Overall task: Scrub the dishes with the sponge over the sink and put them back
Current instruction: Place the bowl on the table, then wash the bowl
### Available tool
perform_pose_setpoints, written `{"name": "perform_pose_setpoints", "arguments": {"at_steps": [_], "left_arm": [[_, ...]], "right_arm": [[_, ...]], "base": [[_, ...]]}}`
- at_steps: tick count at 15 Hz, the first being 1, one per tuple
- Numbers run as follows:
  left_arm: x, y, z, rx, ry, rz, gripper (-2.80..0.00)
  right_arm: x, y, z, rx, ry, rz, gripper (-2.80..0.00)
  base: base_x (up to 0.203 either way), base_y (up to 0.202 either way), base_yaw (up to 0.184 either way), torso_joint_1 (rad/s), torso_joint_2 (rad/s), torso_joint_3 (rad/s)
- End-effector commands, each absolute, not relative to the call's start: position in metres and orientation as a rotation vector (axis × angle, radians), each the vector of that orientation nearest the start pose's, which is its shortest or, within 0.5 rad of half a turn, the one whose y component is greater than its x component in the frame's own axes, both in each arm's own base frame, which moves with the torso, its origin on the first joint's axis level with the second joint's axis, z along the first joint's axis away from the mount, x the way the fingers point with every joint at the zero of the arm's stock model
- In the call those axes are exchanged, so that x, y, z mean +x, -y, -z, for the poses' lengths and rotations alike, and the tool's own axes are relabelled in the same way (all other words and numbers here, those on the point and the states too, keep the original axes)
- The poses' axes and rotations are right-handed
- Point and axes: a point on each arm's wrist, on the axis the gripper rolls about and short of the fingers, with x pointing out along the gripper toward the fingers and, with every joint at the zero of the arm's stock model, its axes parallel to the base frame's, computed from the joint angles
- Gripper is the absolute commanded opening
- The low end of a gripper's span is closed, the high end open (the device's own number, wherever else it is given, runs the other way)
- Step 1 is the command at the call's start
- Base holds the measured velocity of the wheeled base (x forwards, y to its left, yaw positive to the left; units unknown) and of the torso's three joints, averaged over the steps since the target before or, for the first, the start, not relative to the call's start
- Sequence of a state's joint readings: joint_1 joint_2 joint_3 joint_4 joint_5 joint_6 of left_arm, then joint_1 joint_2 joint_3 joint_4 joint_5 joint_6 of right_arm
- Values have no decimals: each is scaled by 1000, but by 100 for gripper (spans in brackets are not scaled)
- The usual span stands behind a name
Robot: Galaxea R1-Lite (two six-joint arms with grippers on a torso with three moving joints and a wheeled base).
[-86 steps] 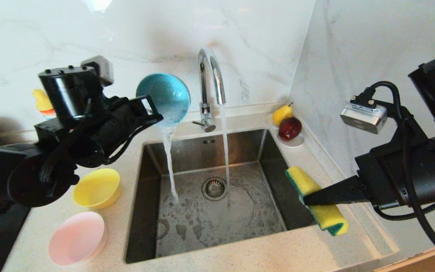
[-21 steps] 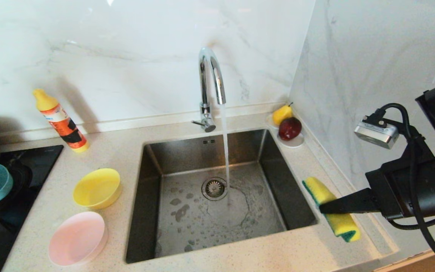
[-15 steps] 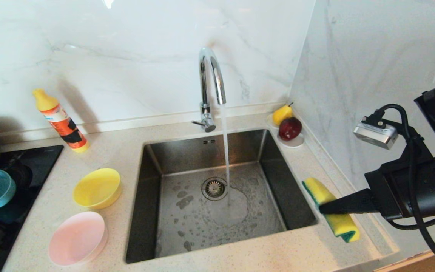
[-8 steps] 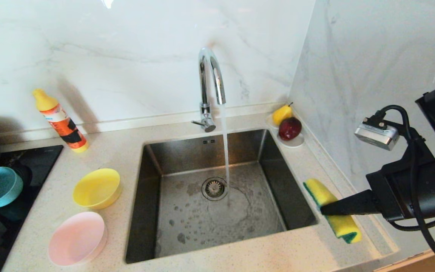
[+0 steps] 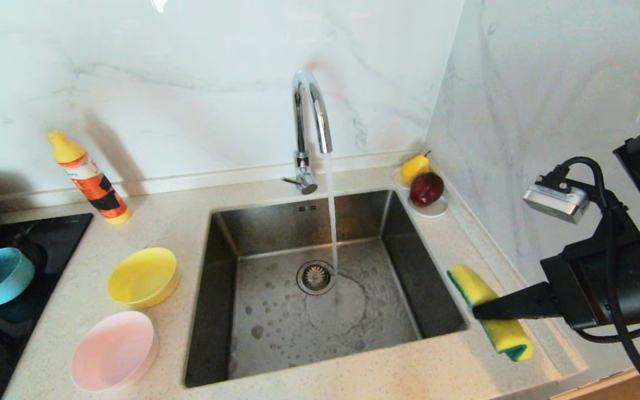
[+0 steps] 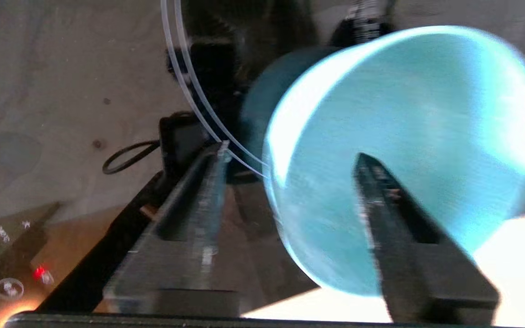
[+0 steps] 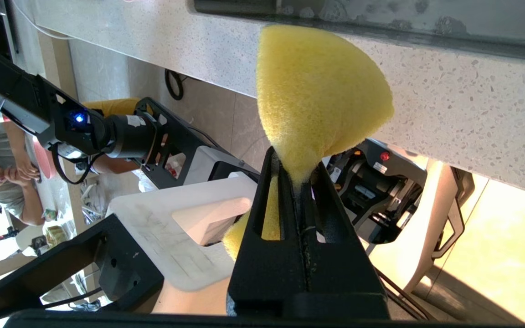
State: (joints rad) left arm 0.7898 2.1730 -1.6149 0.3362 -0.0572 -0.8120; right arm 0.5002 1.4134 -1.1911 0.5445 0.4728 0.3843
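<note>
The sink is the biggest thing before me — a square basin of brushed steel, its floor beaded with drops, a thin stream falling from the curved chrome tap beside the round drain strainer. Around it lies a pale speckled stone counter. On that counter, left of the basin, two shallow matte bowls sit side by side: the yellow bowl and, nearer me, the pink bowl.

The light blue bowl is far off to my left, over the black cooktop. My left gripper has its fingers spread wide; one finger shows in front of the bowl's smooth hollow and the other stands outside its rim, with a gap on either side.

My right gripper hangs by the sink's right edge, pinched tight on the sponge — soft, porous yellow foam with a thin green scouring face, squeezed narrow where I grip it.
</note>
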Motion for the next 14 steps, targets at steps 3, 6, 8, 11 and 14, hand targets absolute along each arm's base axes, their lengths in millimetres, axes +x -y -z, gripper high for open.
{"name": "perform_pose_setpoints", "arguments": {"at_steps": [3, 6, 8, 11, 14], "left_arm": [[276, -275, -211, -1053, -377, -933, 0], [255, -253, -246, -979, -383, -875, -280], [241, -238, -268, -912, -364, -843, -280], [221, -200, -289, -724, -456, -745, -280], [212, -158, -285, -578, -586, -576, -280]], "right_arm": [[180, -111, -264, 326, -962, -762, -280], [178, -110, -264, 326, -957, -764, -280], [178, -110, -263, 328, -963, -759, -280], [178, -110, -264, 332, -962, -758, -280], [178, -110, -264, 333, -961, -756, -280]], "base": [[0, 0, 0, 0, 0, 0], [0, 0, 0, 0, 0, 0], [0, 0, 0, 0, 0, 0], [0, 0, 0, 0, 0, 0], [0, 0, 0, 0, 0, 0]]}}
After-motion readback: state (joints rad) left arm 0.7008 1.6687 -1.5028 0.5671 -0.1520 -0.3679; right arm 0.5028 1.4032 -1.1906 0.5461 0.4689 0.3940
